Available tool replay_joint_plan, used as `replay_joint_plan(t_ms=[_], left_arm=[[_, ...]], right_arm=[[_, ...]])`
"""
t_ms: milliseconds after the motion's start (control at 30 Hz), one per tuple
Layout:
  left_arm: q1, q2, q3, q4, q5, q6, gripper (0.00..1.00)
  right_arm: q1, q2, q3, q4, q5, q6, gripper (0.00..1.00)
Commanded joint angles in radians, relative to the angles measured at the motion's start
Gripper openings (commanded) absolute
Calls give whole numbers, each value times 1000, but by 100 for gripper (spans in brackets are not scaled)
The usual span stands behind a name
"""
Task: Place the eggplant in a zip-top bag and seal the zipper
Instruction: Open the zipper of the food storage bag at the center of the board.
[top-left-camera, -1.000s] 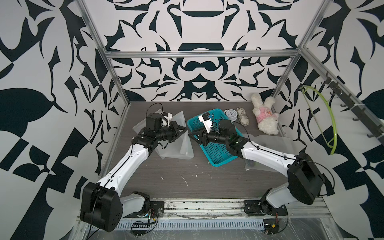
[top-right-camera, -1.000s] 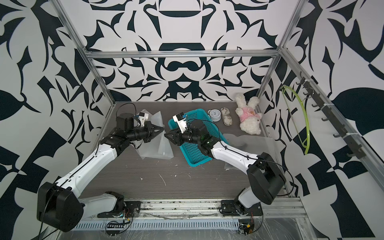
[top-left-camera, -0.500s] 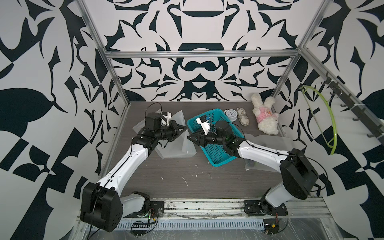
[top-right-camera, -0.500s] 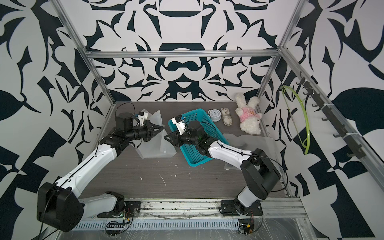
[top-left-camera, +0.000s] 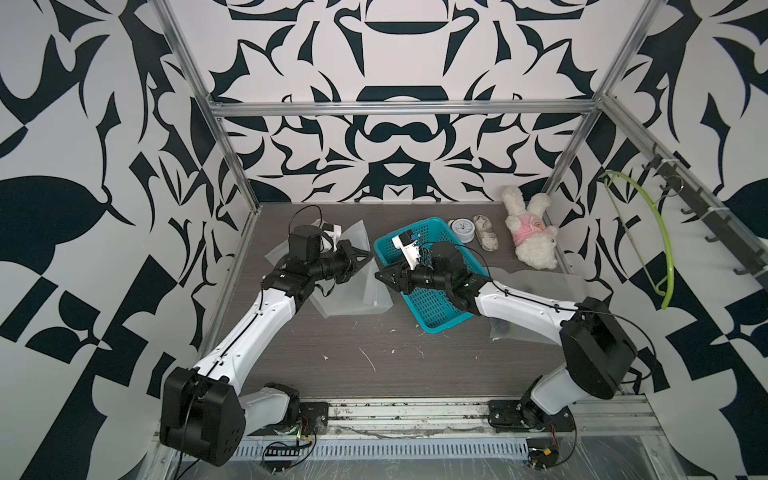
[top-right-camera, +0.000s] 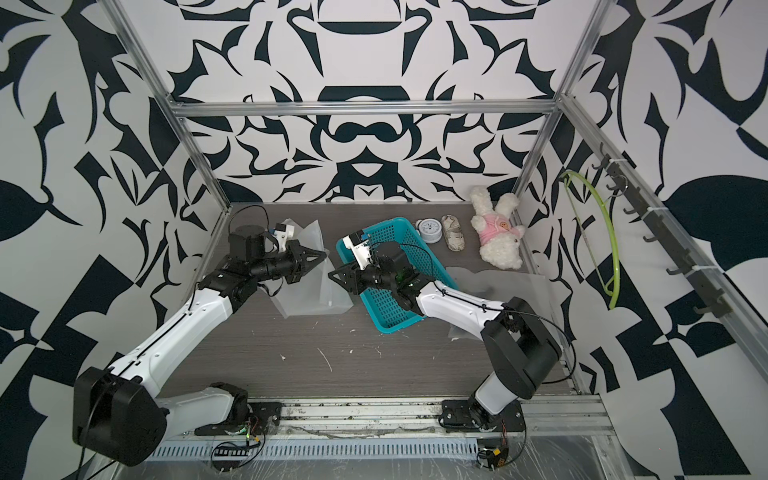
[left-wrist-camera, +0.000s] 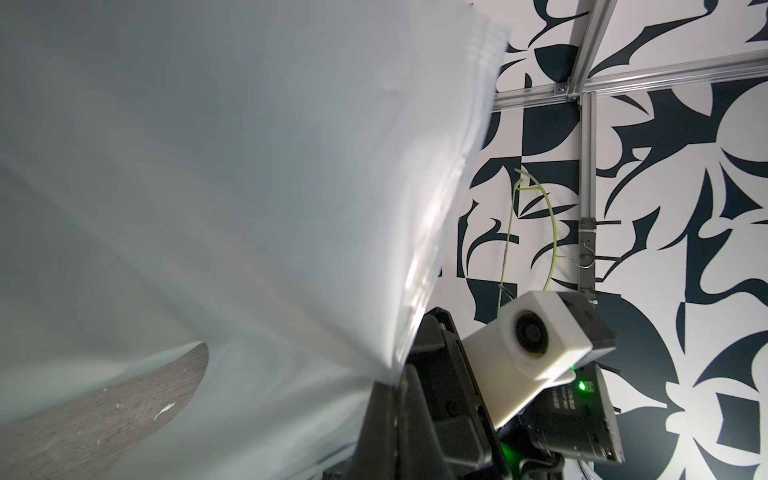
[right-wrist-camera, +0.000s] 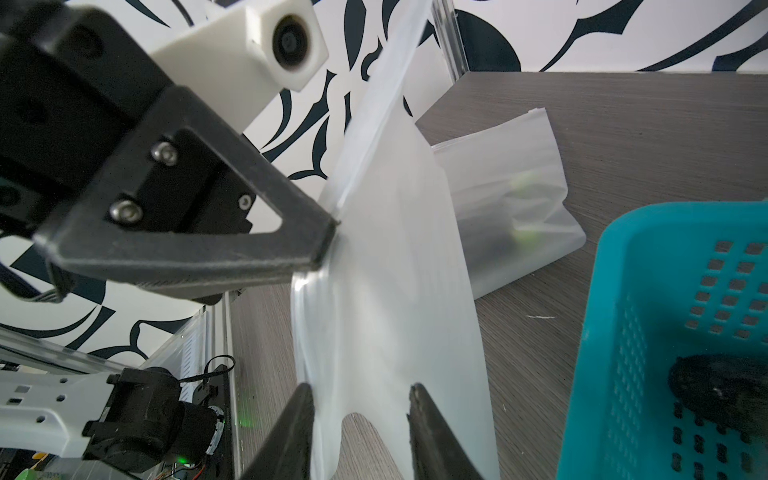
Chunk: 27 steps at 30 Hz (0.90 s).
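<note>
left tool (right-wrist-camera: 328, 239) — clamped on zip-top bag (right-wrist-camera: 386, 270) rim, bag hanging above counter (right-wrist-camera: 623, 124) | right tool (right-wrist-camera: 360, 388) — jaws apart astride it | eggplant (right-wrist-camera: 715, 390): seemingly the dark shape in basket (right-wrist-camera: 602, 332) | risk: right tool pinches both walls, mouth cannot open

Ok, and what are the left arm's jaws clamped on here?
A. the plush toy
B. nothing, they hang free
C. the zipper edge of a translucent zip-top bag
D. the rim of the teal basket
C: in the right wrist view the left jaws are pinched shut on the zip-top bag at its zipper strip, holding it up clear of the teal basket.
</note>
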Motion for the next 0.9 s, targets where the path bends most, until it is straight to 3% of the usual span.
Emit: replay_joint_plan(t_ms=[0,167,500,733,800,867], left_arm=[[3,-25,-18,22,-3,-23,0],[3,-25,-23,21,-11,-33,0],[3,-34,-23,24,-34,-56,1],[3,-53,-32,17,-43,-58,5],[3,-54,-31,7,-42,-45,12],[5,-58,-20,-18,-40,-12,32]], right_arm=[[10,1,60,11,28,-14,36],[20,24,100,-19,38,-20,22],[37,63,148,-57,66,-34,20],[39,58,144,-75,95,-44,5],[39,51,149,-85,101,-46,0],[38,42,159,-119,121,-57,0]])
